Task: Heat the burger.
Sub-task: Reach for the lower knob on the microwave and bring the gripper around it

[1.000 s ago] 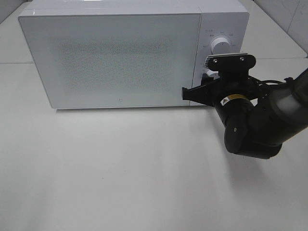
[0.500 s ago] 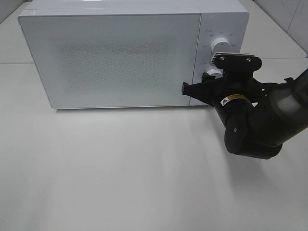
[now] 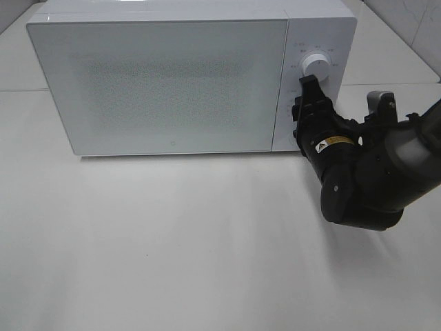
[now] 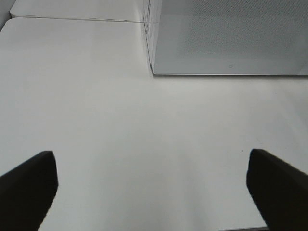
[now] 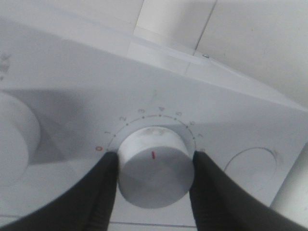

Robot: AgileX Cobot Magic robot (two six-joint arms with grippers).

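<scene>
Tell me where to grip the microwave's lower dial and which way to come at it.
Grip the lower dial by its round side wall, fingers on opposite flanks, coming straight at the control panel from the front. It is a short cylinder standing proud of the panel, so only its sides give purchase. The right gripper holds it that way.

Microwave (image 3: 324, 21): its inside cannot be made out through the speckled door (image 3: 165, 83).
Lower knob (image 5: 154, 175): in the high view, hidden behind the right pincer (image 3: 305, 103).
Panel markings (image 3: 298, 48): too small to read from above.
Second knob (image 5: 14, 139): blurred, cut off by the right wrist view's edge.
Left pincer (image 4: 151, 175): only two dark fingertips (image 4: 29, 180) show; the rest is cut off.
</scene>
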